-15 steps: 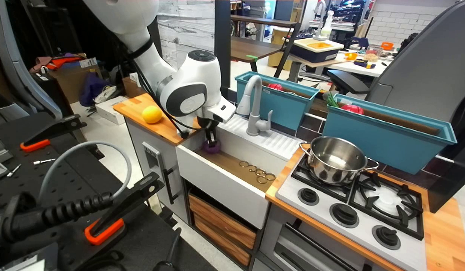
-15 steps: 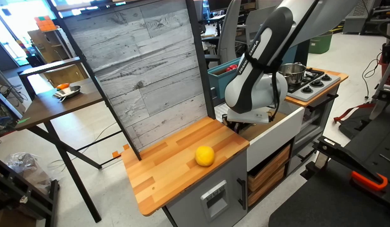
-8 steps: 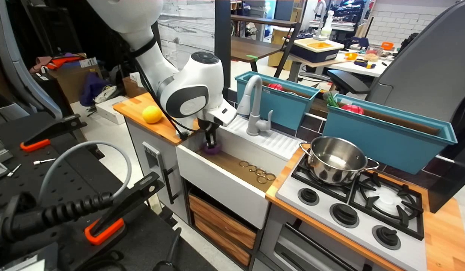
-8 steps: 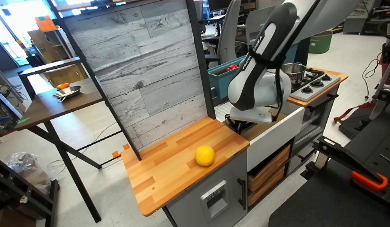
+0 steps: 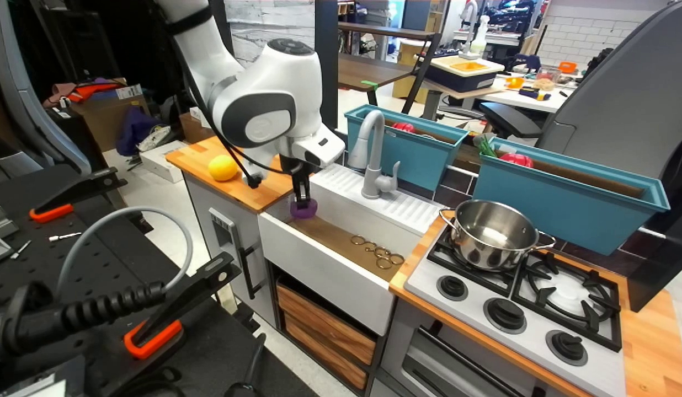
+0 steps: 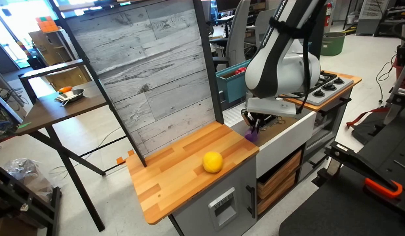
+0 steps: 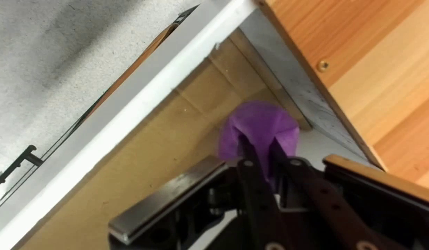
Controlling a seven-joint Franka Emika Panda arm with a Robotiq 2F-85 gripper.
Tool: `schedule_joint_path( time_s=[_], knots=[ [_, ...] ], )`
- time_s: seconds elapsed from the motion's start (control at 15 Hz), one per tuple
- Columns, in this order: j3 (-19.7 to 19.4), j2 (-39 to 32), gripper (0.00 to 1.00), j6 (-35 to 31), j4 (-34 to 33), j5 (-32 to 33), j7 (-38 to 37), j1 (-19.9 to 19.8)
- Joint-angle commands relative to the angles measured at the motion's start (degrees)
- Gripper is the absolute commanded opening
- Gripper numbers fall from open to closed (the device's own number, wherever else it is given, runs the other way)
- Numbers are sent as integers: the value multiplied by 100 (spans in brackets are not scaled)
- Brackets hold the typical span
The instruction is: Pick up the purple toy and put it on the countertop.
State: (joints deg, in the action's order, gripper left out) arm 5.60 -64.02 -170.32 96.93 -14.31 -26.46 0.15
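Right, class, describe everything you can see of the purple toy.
The purple toy is rounded, creased and soft-looking, perhaps cloth. The fingers are closed on part of it, and the rest bulges around their tips. It is at the end of the sink away from the stove, beside the wooden countertop; whether it also touches the sink is unclear.

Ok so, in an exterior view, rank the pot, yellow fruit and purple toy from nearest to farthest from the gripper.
In an exterior view, from the gripper:
1. Purple toy: in its grip.
2. Yellow fruit: on the countertop, picture's left.
3. Pot: on the stove, picture's right.
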Motion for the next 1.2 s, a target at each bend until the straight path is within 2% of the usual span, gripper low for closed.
schedule_joint_path(
  time_s=[0.0,0.27,0.53,0.67,1.13],
  knots=[
    [291,1234,3,-691,1325,-435,260,-87],
    [1049,1996,3,-1142,1851,-815,231,-350],
    [1738,2021,3,-1011,1764,-1141,226,-536],
    [1772,1813,3,-988,1633,-1235,186,-473],
    [1286,897,3,-903,1036,-1219,6,-85]
  ],
)
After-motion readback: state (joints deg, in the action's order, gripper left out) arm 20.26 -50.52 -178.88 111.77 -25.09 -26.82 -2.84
